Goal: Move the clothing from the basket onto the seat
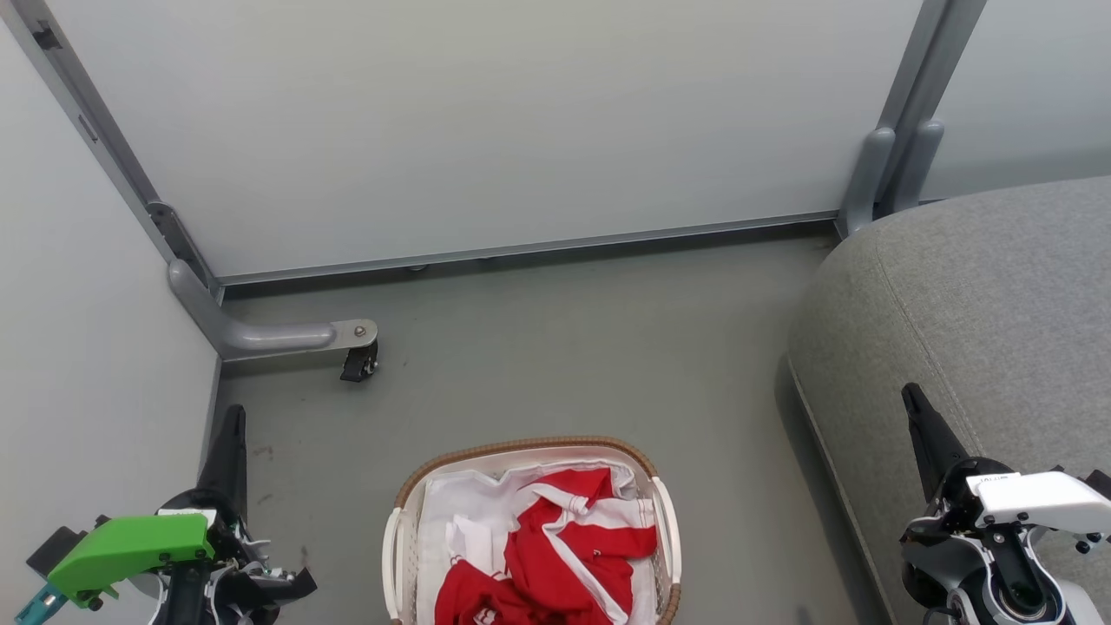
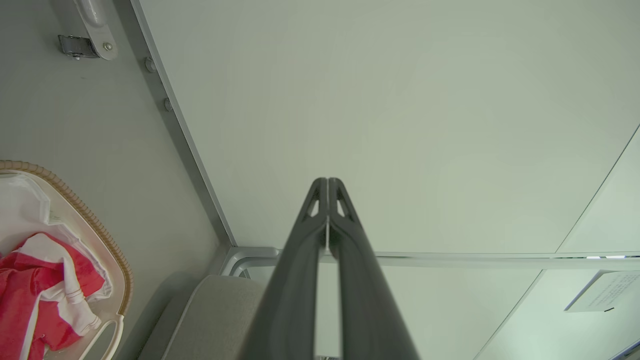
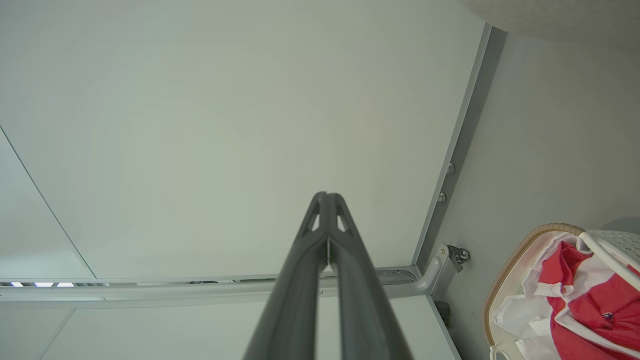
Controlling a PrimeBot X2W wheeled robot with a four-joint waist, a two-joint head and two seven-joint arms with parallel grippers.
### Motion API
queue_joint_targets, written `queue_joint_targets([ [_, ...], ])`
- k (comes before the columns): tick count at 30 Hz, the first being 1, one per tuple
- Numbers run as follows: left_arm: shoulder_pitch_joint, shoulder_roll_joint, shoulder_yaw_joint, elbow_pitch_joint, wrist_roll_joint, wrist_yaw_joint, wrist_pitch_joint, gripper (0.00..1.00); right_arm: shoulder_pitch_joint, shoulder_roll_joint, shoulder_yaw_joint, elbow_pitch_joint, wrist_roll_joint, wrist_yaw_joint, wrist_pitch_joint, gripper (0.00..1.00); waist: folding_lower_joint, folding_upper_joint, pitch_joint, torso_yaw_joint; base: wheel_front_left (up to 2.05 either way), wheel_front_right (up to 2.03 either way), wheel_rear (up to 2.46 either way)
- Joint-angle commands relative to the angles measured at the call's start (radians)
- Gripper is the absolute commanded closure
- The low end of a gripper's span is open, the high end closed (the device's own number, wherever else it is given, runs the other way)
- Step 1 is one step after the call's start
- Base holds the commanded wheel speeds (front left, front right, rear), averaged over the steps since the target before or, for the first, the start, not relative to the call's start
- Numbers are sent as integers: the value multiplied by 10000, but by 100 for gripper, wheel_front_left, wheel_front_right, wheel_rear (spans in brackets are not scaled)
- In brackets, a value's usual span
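Note:
The red clothing (image 1: 555, 555) with white stripes lies crumpled in the white basket (image 1: 406, 503) with its brown woven rim, on the floor at the bottom centre of the head view. The grey seat (image 1: 981, 330) fills the right side. My left gripper (image 1: 233, 425) points up at the lower left, shut and empty, well left of the basket. My right gripper (image 1: 911, 401) stands at the lower right over the seat's edge, also shut and empty. The left wrist view has the left gripper (image 2: 327, 181), the basket (image 2: 100, 235) and clothing (image 2: 30, 290). The right wrist view has the right gripper (image 3: 326, 195), the basket (image 3: 515, 255) and clothing (image 3: 580, 295).
A white liner sheet (image 1: 460, 512) lies under the clothing. Pale partition panels (image 1: 486, 130) close the back and left, on grey metal frames. A partition foot with a black caster (image 1: 358, 360) juts onto the grey floor (image 1: 590, 347) left of the basket.

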Motion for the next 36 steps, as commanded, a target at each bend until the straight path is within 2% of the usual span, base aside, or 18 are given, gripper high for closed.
queue_joint_targets([
  [1,-113,62,17,-15,-31,-45,35,100,112,-59,-16,-33,35,-4,10,100,0,-1,0,0,0,0,0],
  [17,-113,62,17,-15,-31,-45,35,100,113,-59,-16,-33,35,-4,10,100,0,-1,0,0,0,0,0],
  [18,10,-8,-4,27,0,2,-4,0,4,8,2,33,-2,0,0,0,0,-1,0,0,0,0,0],
  [28,334,-58,-413,289,133,24,-314,0,273,106,210,336,-214,0,-317,0,0,-1,-15,-1,0,0,0],
  [36,433,-46,-793,118,549,18,-704,0,373,86,205,341,-971,0,-709,0,0,-1,-34,0,0,0,0],
])
